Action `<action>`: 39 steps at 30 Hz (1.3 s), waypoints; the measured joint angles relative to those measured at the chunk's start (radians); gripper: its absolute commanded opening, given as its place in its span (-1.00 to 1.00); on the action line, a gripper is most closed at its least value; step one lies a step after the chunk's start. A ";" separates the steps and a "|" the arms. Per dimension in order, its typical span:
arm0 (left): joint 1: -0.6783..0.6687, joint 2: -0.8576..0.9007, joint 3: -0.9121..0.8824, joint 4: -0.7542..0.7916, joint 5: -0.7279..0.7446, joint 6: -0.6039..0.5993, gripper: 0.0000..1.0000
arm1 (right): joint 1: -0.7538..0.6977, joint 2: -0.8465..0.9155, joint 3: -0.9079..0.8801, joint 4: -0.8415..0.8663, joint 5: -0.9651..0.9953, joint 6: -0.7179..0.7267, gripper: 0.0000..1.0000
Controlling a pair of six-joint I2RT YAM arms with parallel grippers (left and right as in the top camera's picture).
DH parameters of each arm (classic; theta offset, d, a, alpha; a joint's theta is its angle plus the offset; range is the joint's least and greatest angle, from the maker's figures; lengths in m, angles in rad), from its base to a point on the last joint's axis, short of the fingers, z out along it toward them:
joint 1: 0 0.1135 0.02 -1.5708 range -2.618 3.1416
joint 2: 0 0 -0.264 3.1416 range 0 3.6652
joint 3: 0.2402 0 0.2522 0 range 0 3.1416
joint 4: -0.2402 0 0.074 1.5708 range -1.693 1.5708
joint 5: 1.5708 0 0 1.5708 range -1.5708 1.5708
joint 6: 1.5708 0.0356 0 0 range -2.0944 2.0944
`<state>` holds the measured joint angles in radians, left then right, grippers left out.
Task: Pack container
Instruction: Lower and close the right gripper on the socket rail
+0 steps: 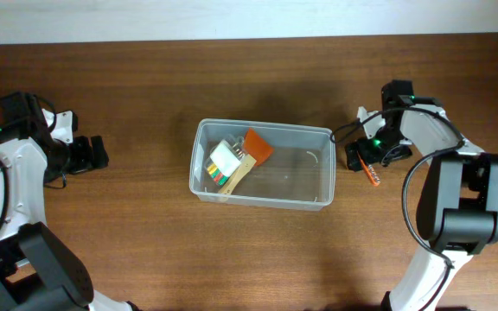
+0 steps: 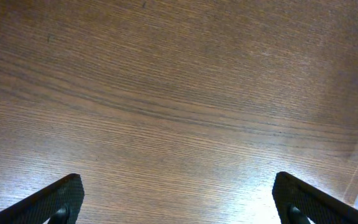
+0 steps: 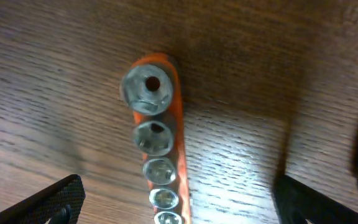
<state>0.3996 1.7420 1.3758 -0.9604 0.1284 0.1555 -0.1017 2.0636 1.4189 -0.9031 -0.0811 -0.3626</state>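
Socket rail [image 1: 371, 172] right of container [image 1: 264, 127]; items [image 1: 232, 160] inside.

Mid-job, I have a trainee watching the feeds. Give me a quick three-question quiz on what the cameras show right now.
1. Multiple choice: which one hangs over the orange socket rail? A) left gripper B) right gripper C) neither
2. True or false: the socket rail already lies inside the container.
3. Fill in the blank: the left gripper is ___ above the bare wood of the table.

Key: 1 B; 2 false, it lies on the table to the right of the container; 3 open.
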 measured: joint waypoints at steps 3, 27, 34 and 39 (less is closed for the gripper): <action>0.000 0.000 0.000 0.000 0.000 0.000 0.98 | 0.000 0.001 0.001 0.000 0.002 -0.003 0.85; 0.000 0.000 0.000 -0.008 0.000 0.000 0.98 | -0.002 0.019 0.016 -0.010 0.066 0.034 0.06; 0.000 0.000 0.000 -0.008 0.000 0.000 0.98 | -0.002 0.019 0.016 -0.017 0.085 0.045 -0.37; 0.000 0.000 0.000 -0.008 0.000 0.000 0.98 | -0.002 0.019 0.016 -0.020 0.085 0.053 -0.42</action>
<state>0.3996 1.7420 1.3758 -0.9688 0.1284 0.1555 -0.1032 2.0827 1.4345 -0.9230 0.0044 -0.3099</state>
